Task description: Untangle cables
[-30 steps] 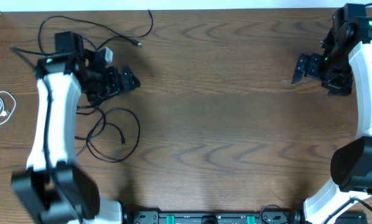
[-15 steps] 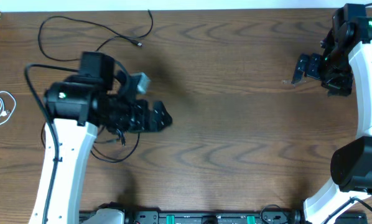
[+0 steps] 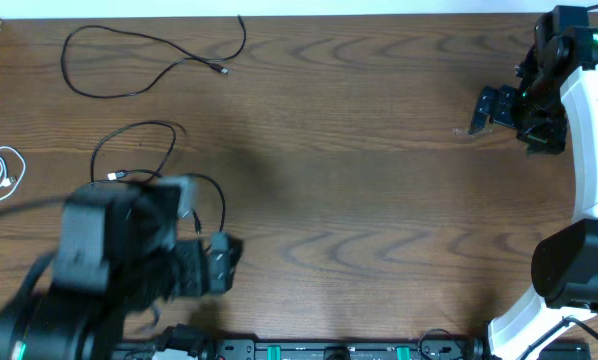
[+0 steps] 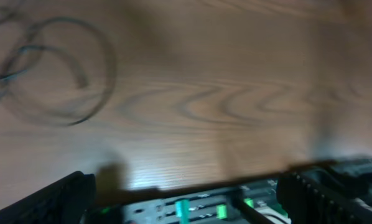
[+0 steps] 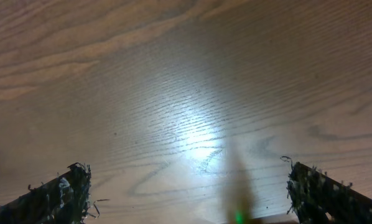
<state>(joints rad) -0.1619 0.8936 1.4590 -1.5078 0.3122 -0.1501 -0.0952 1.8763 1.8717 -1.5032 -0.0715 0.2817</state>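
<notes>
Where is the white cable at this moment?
Overhead view: the white cable lies loosely coiled at the far left edge of the table, apart from the black cable loop to its right.

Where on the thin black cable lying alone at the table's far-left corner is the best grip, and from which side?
On the thin black cable, probably the outer bow of its loop: one strand lies flat on the brown wooden table there, clear of where its strands meet near the plug. Come straight down with the open left pincer, closing across the cord.
</notes>
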